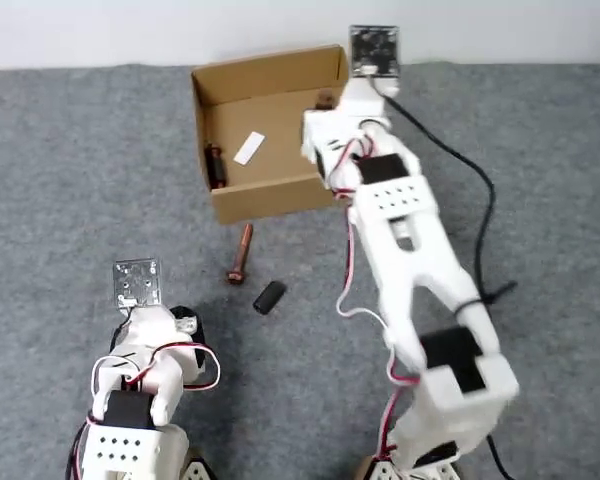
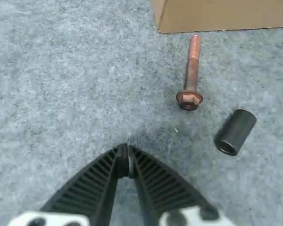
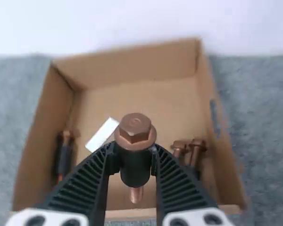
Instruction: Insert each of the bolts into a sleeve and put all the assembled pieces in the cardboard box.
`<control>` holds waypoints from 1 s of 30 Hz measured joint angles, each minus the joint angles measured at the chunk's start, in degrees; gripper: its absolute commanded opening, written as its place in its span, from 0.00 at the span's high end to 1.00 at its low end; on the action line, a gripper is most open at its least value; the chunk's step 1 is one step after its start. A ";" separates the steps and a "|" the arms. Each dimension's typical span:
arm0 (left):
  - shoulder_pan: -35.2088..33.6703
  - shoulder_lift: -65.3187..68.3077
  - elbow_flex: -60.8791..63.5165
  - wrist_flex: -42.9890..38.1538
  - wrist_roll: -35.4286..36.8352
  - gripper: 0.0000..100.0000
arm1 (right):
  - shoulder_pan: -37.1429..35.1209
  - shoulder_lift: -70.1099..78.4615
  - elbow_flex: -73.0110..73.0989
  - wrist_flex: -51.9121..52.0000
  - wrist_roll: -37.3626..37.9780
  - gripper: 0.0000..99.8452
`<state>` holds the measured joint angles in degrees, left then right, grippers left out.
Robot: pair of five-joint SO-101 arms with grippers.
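Note:
My right gripper [image 3: 134, 169] is shut on an assembled bolt and sleeve [image 3: 134, 153], copper head up, held above the open cardboard box [image 3: 132, 66]. Inside the box lie one assembled piece [image 3: 65, 153] by a side wall and two more [image 3: 188, 148] by the opposite wall. In the high view the right arm [image 1: 365, 165] hangs over the box's [image 1: 265, 75] near right corner. A loose copper bolt [image 2: 192, 70] and a black sleeve [image 2: 235, 132] lie on the carpet ahead of my left gripper [image 2: 127, 160], which is shut and holds nothing.
A white slip of paper [image 1: 249, 148] lies on the box floor. Grey carpet [image 1: 70, 180] covers the table. The loose bolt [image 1: 242, 252] and sleeve [image 1: 269, 297] rest between the box and the left arm [image 1: 140, 330]. A black cable [image 1: 475, 180] trails right of the right arm.

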<state>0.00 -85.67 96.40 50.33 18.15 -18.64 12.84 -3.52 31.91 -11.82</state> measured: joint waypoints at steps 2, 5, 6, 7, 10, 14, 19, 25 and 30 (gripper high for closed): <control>0.00 0.00 0.00 0.00 0.00 0.99 | -0.88 3.96 -1.67 0.00 1.49 0.99; 0.00 0.00 0.00 -0.62 0.00 0.99 | -1.85 7.74 -2.81 0.00 3.96 0.99; 0.00 0.00 0.00 -0.70 0.00 0.99 | -1.93 8.26 -2.81 0.00 4.66 0.98; 0.00 0.00 0.00 -0.88 0.00 0.99 | -2.11 8.53 -2.81 0.26 5.54 0.98; 0.00 0.00 0.00 -0.88 0.00 0.99 | -2.90 8.70 -3.60 3.78 7.74 0.96; 0.00 0.00 0.00 -0.88 0.00 0.99 | -3.52 8.70 -3.87 8.09 8.44 0.87; 0.00 0.00 0.00 -0.88 0.00 0.99 | -3.43 8.62 -3.87 11.43 8.53 0.85; -1.32 0.00 0.00 -0.97 0.70 0.99 | -4.04 7.56 -8.44 16.35 8.53 0.85; -5.80 0.00 0.00 -1.32 1.49 0.99 | -3.96 3.78 -11.78 25.23 8.53 0.85</control>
<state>-5.80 -85.67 96.40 49.01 19.65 -22.59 16.62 -15.30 57.14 -3.30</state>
